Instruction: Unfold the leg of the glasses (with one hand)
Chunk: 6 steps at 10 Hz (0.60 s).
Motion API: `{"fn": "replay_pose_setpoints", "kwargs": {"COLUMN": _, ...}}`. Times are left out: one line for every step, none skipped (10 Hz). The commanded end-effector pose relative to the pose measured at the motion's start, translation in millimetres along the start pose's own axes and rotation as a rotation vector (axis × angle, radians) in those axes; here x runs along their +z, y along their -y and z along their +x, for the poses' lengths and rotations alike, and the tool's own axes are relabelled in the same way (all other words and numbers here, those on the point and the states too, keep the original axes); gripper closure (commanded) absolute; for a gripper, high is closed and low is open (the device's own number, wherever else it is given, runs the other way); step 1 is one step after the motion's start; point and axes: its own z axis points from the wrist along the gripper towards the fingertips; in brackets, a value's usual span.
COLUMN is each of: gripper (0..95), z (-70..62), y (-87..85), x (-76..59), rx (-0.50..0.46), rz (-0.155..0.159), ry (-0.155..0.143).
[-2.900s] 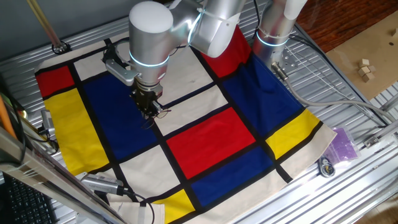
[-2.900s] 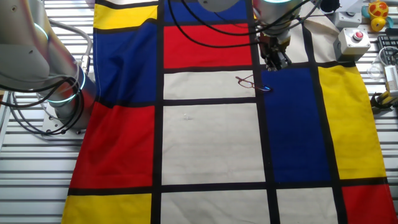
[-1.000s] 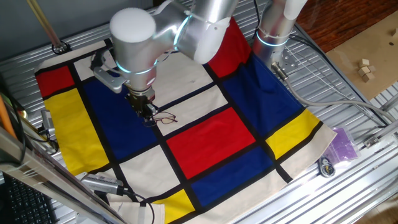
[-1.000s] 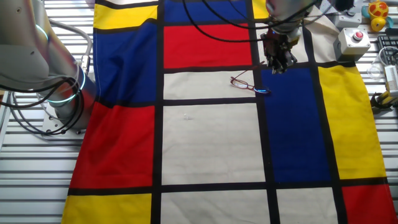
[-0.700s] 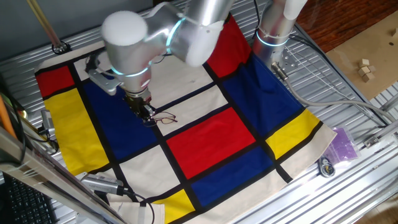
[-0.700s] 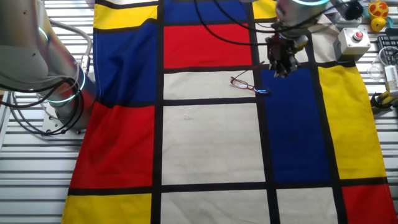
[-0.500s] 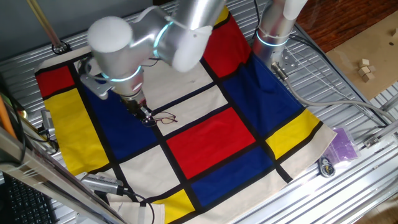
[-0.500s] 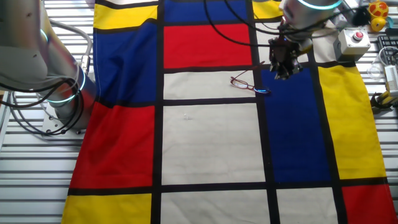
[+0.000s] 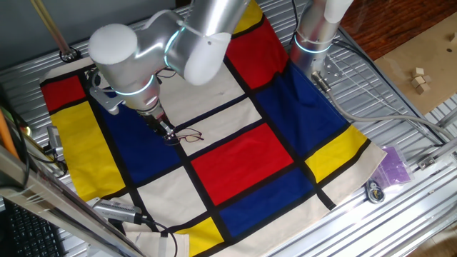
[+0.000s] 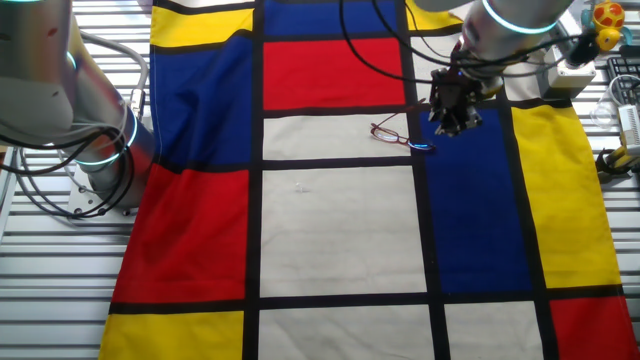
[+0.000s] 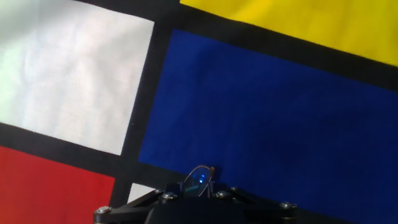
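The glasses (image 9: 189, 135) lie across a black grid line of the coloured cloth (image 9: 243, 160), between a white and the blue square. In the other fixed view, one lens of the glasses (image 10: 392, 133), with a blue glare, reaches the blue square. My gripper (image 9: 168, 134) points almost straight down, with its tips above and near that lens, and its fingers are slightly open. In the hand view only one lens in its rim shows, just above the gripper (image 11: 199, 185). The other lens is out of that view.
A second arm's base (image 9: 314, 36) stands at the cloth's far edge and also shows in the other fixed view (image 10: 100, 160). A white button box (image 10: 572, 68) and a yellow toy (image 10: 610, 18) sit beyond the cloth. A purple item (image 9: 394, 165) lies on the metal table.
The arm has swung and tilted away from the glasses while the fingertips stayed near the lens. The glasses have not visibly moved in the last second.
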Motion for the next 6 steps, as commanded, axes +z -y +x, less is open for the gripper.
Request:
{"fn": "replay_pose_setpoints", "kwargs": {"gripper": 76.0, "z": 0.9, "y": 0.3, "x": 2.5, "rx": 0.071, "rz": -0.020, "ry": -0.037}}
{"fn": "replay_pose_setpoints", "kwargs": {"gripper": 76.0, "z": 1.5, "y": 0.6, "x": 3.5, "rx": 0.085, "rz": -0.025, "ry": -0.042}}
{"fn": "replay_pose_setpoints", "kwargs": {"gripper": 76.0, "z": 5.1, "y": 2.0, "x": 9.0, "rx": 0.142, "rz": -0.036, "ry": -0.053}}
{"fn": "replay_pose_setpoints", "kwargs": {"gripper": 76.0, "z": 9.7, "y": 3.1, "x": 14.5, "rx": 0.180, "rz": -0.048, "ry": -0.054}}
{"fn": "replay_pose_setpoints", "kwargs": {"gripper": 76.0, "z": 13.2, "y": 3.2, "x": 17.2, "rx": 0.219, "rz": -0.066, "ry": -0.067}}
{"fn": "replay_pose_setpoints", "kwargs": {"gripper": 76.0, "z": 14.4, "y": 3.0, "x": 17.9, "rx": 0.251, "rz": -0.083, "ry": -0.082}}
